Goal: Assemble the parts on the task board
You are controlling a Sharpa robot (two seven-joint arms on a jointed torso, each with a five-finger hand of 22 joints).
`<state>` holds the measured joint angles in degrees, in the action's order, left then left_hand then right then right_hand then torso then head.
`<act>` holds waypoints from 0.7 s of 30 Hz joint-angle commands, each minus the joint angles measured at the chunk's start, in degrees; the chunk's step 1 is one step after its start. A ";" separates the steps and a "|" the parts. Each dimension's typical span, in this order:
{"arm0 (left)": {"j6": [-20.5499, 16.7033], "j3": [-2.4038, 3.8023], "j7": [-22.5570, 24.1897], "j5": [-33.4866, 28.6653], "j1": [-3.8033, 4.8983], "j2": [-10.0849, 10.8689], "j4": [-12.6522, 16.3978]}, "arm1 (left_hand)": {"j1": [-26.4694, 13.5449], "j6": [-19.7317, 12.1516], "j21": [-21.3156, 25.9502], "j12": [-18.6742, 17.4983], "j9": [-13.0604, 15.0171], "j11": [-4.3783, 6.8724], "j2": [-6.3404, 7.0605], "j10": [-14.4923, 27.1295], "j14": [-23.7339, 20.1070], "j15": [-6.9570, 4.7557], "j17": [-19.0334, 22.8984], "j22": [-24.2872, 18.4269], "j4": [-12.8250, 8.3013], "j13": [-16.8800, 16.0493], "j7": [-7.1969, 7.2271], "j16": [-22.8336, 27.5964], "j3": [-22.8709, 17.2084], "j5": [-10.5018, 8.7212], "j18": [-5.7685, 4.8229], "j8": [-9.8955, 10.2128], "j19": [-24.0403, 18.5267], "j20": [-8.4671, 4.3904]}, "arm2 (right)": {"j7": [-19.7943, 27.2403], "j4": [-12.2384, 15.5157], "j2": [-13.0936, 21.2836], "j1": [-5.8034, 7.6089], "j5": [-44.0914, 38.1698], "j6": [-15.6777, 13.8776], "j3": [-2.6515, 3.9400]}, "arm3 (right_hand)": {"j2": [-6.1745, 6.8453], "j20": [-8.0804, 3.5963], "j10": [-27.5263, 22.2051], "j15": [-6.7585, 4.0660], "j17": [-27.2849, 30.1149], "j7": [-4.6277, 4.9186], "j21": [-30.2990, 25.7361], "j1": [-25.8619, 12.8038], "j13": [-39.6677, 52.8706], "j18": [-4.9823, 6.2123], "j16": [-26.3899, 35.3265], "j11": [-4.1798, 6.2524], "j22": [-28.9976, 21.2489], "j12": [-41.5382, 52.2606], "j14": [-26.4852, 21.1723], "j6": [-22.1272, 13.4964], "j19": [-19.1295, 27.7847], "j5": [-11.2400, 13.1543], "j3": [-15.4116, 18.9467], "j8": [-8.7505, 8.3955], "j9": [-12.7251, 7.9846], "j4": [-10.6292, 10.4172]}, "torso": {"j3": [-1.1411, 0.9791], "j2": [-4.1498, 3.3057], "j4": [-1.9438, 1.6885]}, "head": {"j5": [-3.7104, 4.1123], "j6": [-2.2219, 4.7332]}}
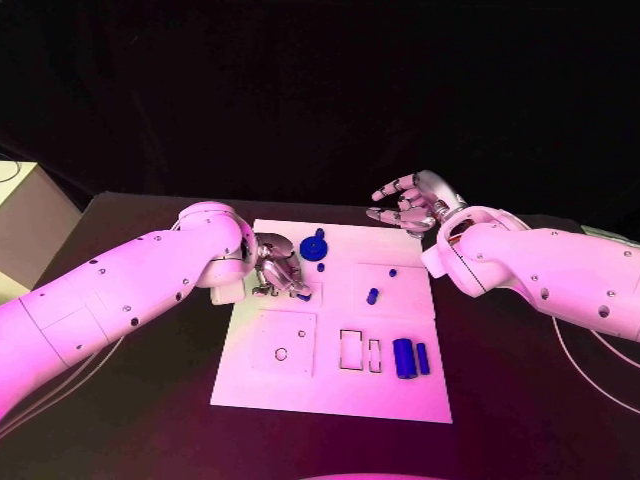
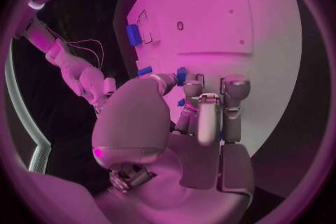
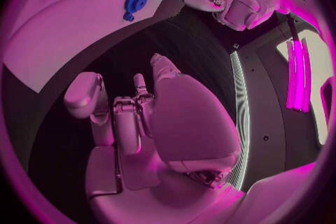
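The task board [image 1: 335, 330] lay as a white plate in the middle of the head view, on the dark tabletop [image 1: 536, 400], running from the centre down to the lower middle. The left robot hand [image 1: 280, 268] rested over the board's upper left part with its fingers curled down above the surface; a small blue piece [image 2: 181, 75] showed at its fingertips in the left wrist view, though whether it was truly pinched I could not tell. The right robot hand [image 1: 414, 205] hung above the board's upper right corner, fingers loosely bent and holding nothing.

The step in hand seemed to be picking up or seating a small piece at the upper left. The next move would likely call for a firm pinch and lining the piece up with its slot.

Counted in the head view: one round blue disc [image 1: 314, 247] near the top, two small blue pegs [image 1: 372, 296] mid-board, and two blue cylinders [image 1: 404, 358] side by side at the lower right.
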<state>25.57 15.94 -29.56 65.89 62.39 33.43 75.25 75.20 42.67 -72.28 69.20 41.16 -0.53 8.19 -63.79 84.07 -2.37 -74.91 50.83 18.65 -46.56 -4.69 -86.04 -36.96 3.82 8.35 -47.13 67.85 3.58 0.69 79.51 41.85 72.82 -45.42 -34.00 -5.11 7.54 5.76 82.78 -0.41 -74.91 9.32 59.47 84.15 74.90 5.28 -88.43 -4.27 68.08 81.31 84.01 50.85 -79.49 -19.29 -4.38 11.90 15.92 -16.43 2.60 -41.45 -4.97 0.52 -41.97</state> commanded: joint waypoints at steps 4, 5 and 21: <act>-0.71 0.05 0.47 -3.82 -0.13 0.24 0.51 | -1.88 -0.25 -0.30 -0.15 2.33 -0.20 0.80 -0.28 1.61 -0.18 -5.03 0.04 -8.49 -0.11 -0.11 0.11 -9.93 0.35 -0.69 -0.61 -0.37 0.07 | 0.35 0.04 0.01 -0.18 -0.09 0.84 0.01 | 0.34 0.02 -0.37 0.48 -11.42 0.09 -0.30 -0.24 6.74 0.90 0.28 -0.18 -0.03 -0.22 5.00 -0.43 0.51 -0.18 -0.21 -0.32 -0.09 0.00 | 0.02 -0.03 0.01 | 0.01 0.03; -1.05 0.06 0.49 -4.05 -0.16 0.31 0.57 | -2.05 -0.23 -0.36 -0.13 2.43 -0.19 0.83 -0.32 1.63 -0.18 -5.06 0.14 -8.73 -0.13 -0.11 0.10 -10.26 0.37 -0.71 -0.65 -0.32 0.08 | 0.36 0.04 0.02 -0.19 -0.08 0.84 0.01 | 0.34 0.02 -0.37 0.48 -11.42 0.09 -0.30 -0.24 6.74 0.90 0.28 -0.18 -0.03 -0.22 5.00 -0.43 0.51 -0.18 -0.21 -0.32 -0.09 0.00 | 0.02 -0.03 0.01 | 0.01 0.03; -5.57 0.43 0.78 -5.46 -0.35 3.02 2.33 | -7.19 1.41 -1.75 1.46 4.60 0.35 3.41 -3.48 3.18 -0.72 -8.18 1.99 -13.34 -2.54 0.38 -1.25 -15.49 9.44 -0.99 -1.97 0.97 -0.29 | 0.41 0.21 0.44 -0.28 -0.05 0.81 0.01 | 0.35 0.03 -0.37 0.48 -11.34 0.09 -0.29 -0.33 6.73 0.90 0.32 -0.18 0.00 -0.22 4.98 -0.39 0.49 -0.19 -0.33 -0.32 -0.10 -0.02 | -0.05 0.05 -0.04 | 0.14 0.04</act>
<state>22.14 16.32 -29.46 61.20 62.05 36.42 77.26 68.33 43.69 -73.85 70.43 45.64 -0.21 11.57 -66.85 83.97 -2.69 -74.91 52.59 15.95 -48.78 -4.39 -87.13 -42.01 12.06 8.35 -48.96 68.38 3.19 0.69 79.60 42.24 72.57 -45.37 -33.90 -5.11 7.54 5.76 82.78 -0.41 -74.90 9.32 59.47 84.15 74.94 5.28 -88.43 -4.27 68.08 81.31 84.01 50.85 -79.49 -19.29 -4.37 11.90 15.92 -16.44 2.58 -41.41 -5.00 0.74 -41.96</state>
